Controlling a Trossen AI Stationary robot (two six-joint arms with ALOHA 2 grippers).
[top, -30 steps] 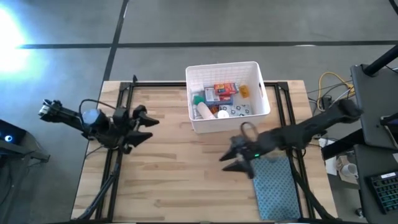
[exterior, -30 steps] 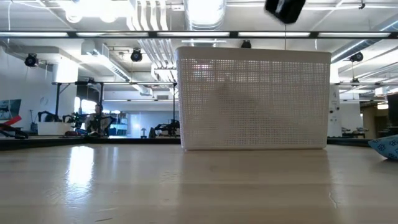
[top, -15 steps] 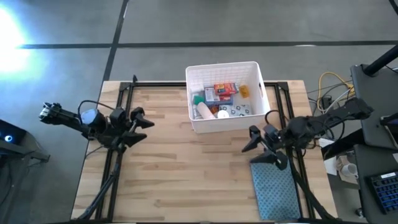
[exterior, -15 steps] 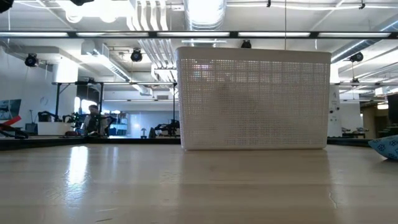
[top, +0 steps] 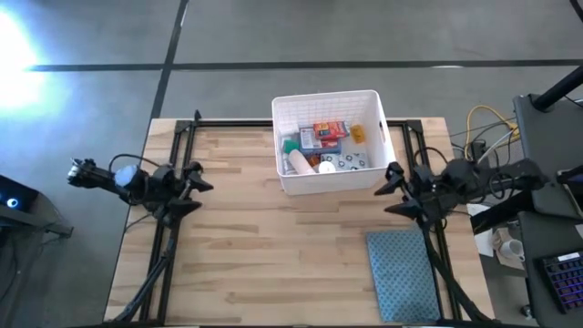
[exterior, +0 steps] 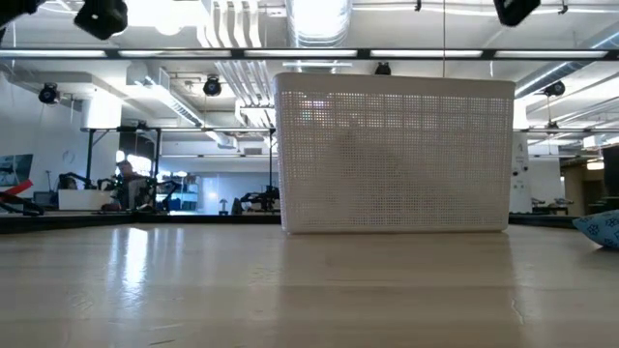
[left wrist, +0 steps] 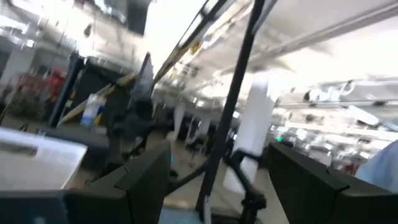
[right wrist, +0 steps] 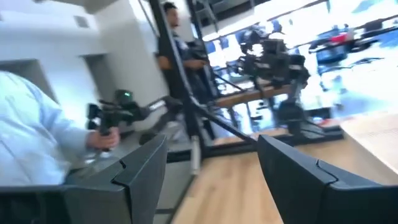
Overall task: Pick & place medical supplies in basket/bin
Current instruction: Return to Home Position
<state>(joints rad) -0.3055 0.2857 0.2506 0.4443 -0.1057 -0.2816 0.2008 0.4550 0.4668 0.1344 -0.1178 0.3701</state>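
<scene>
Basket (top: 387, 135) holding the medical supplies (top: 323, 137) stood far-centre on the tabletop (top: 273, 246), right gripper (top: 391, 189) just beside it, left gripper (top: 202, 179) well apart, both spread wide, empty.

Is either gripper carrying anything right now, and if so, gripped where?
Nothing is held. The left gripper and the right gripper are both open and empty, out to either side of the basket; the supplies lie inside it.

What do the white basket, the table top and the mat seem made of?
Basket: likely matte white plastic, walls a fine moulded grid. Table top: pale wood, plank seams show. Mat: probably cloth, dull and speckled.
</scene>
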